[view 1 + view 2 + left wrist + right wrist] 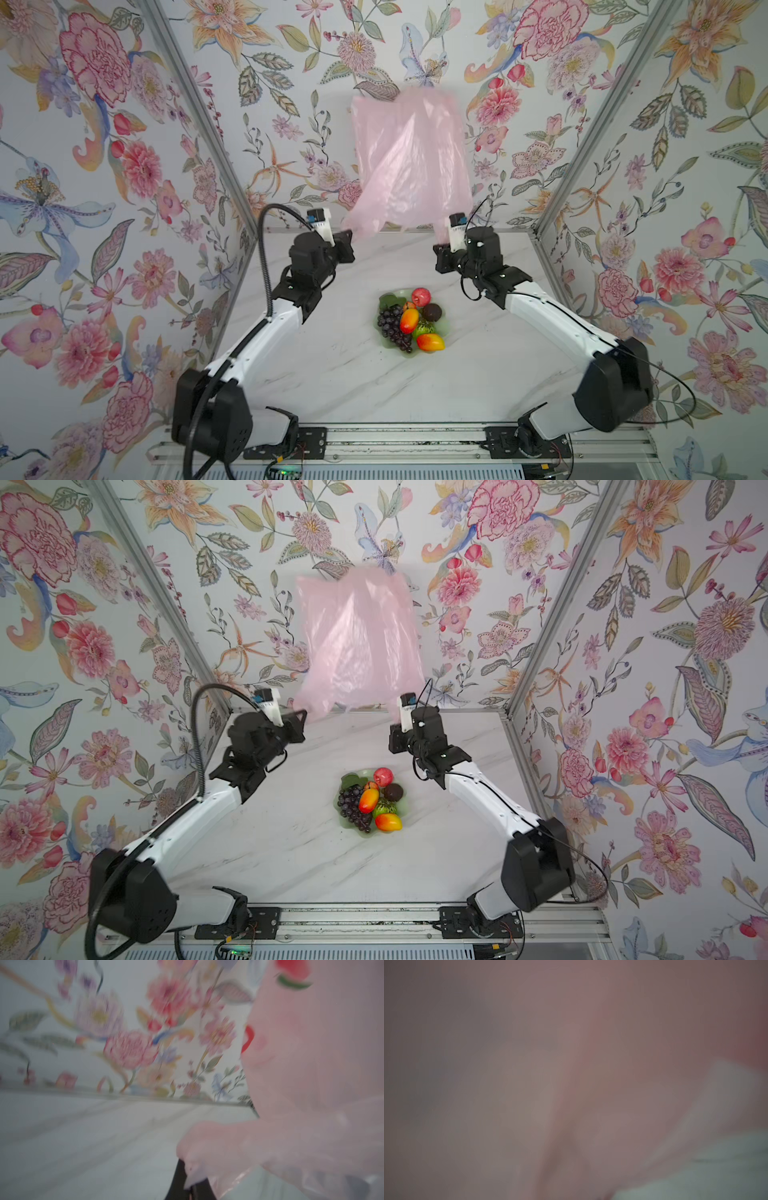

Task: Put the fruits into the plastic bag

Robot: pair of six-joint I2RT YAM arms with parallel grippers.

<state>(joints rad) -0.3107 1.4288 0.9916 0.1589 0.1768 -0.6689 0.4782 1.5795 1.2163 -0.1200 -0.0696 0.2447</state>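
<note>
Bag's up in the air
left pincer [348,243] and right pincer [441,253] reach forward, each pinched shut on the plastic bag's [409,158] lower edge.

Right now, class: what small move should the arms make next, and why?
Probably lower the bag to the table behind the fruits: the left end effector and right end effector each pinch its lower edge while it billows upward.

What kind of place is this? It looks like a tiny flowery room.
Probably a robot test booth, not a real room: floral wallpaper panels sit in a bare metal frame, and two robot arms mounted on a rail work over a marble-look tabletop, holding up a plastic bag.
</note>
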